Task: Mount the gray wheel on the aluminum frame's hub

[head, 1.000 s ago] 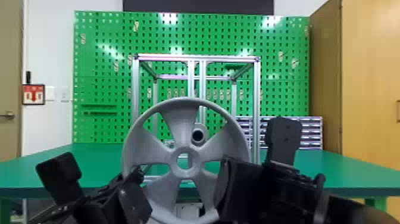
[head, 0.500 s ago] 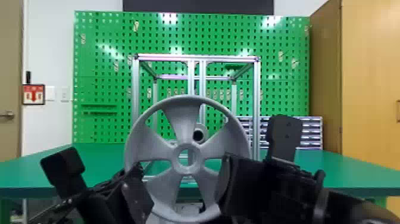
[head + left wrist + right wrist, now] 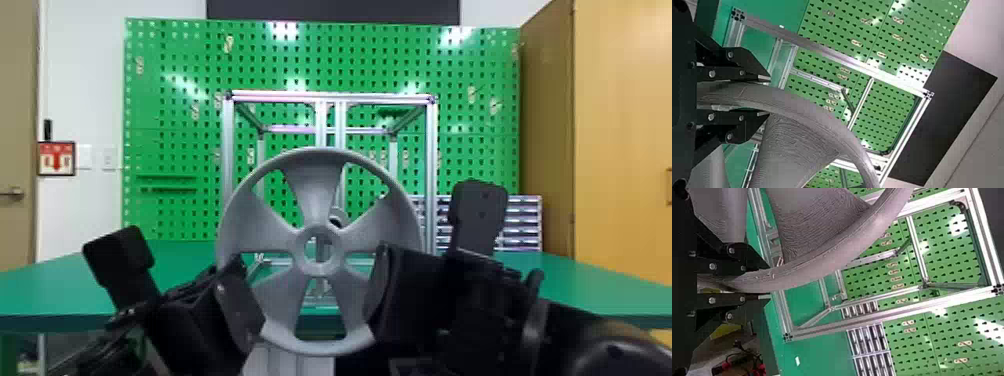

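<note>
Upright and facing the camera, the gray wheel stands in front of the aluminum frame in the head view. My left gripper holds its lower left rim, my right gripper its lower right rim. In the left wrist view, the left gripper is shut on the rim of the wheel. The right wrist view has the right gripper shut on the rim of the wheel. The hub shows through a wheel opening, above and right of the wheel's center hole; the wheel hides part of it.
The frame stands on the green table, before a green pegboard. Stacked drawers sit behind the frame on the right. A wooden cabinet stands at the far right.
Both grippers have moved slightly right with the wheel between them. The wheel's center hole now lies closer to the hub in the head view.
</note>
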